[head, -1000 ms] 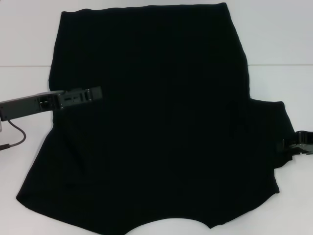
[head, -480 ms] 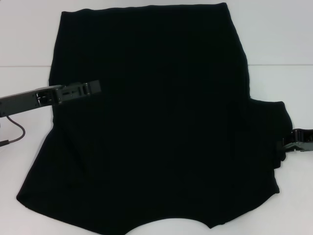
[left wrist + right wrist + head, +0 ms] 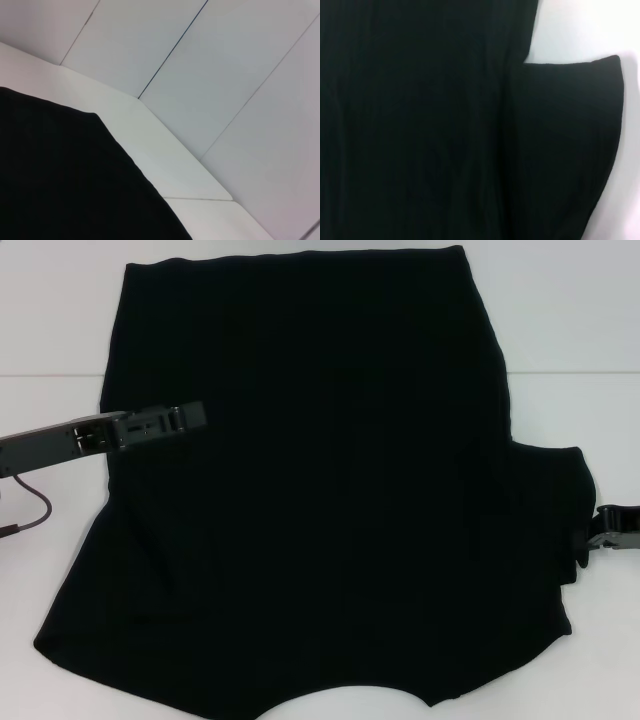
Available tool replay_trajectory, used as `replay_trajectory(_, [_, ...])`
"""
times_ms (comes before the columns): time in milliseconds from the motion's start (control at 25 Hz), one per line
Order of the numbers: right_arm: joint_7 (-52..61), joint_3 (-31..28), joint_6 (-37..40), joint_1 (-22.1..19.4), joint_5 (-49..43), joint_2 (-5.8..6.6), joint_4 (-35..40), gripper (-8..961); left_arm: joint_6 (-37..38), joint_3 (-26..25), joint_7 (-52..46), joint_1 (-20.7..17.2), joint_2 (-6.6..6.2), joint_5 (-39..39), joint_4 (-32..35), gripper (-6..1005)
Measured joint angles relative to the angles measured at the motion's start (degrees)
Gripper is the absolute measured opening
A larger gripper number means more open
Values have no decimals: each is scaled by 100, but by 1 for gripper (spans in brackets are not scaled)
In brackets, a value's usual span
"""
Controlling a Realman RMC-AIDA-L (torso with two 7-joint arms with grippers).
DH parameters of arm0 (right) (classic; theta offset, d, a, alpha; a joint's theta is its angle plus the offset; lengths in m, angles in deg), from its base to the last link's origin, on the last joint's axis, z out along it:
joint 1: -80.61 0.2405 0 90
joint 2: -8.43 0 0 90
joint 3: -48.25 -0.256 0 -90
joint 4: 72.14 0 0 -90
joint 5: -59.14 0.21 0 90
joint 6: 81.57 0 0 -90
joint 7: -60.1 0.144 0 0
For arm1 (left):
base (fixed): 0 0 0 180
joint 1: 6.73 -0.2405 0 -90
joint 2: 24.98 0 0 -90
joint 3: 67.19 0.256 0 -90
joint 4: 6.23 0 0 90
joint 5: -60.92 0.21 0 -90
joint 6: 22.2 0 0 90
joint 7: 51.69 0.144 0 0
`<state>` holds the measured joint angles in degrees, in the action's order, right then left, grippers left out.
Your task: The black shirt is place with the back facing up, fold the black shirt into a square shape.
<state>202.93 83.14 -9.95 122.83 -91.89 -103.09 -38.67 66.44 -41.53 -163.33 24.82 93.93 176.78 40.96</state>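
A black shirt [image 3: 310, 490] lies spread flat on a white table [image 3: 570, 330], its sleeve edge just beside the right claw [image 3: 600, 530], while the left claw [image 3: 190, 418] hovers farther back over its left side; I cannot tell whether either claw is clenched.

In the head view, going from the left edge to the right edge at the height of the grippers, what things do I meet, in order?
Left gripper over the shirt's left edge → black shirt → its sleeve → right gripper at the sleeve's edge, all on the white table.
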Motion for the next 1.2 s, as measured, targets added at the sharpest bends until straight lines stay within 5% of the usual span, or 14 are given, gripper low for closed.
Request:
replay_trajectory(200, [16,-47,-95,-53,20,42,53,32,-4,1,2,-7,0,-3,-7,961])
replay_trajectory(680, [70,-532,-426,-106,23,448,73,34,73,0,-3,-206,0,-250,-33,961])
replay_trajectory(1040, [29,-784,-364,-76,238,581,252,36,149,-34,-31,-295,0,-499,-33,961])
replay_trajectory(1200, [-16,-752,-255,10,364,549,255,37,154,-55,-32,-287,0,-522,-36,961])
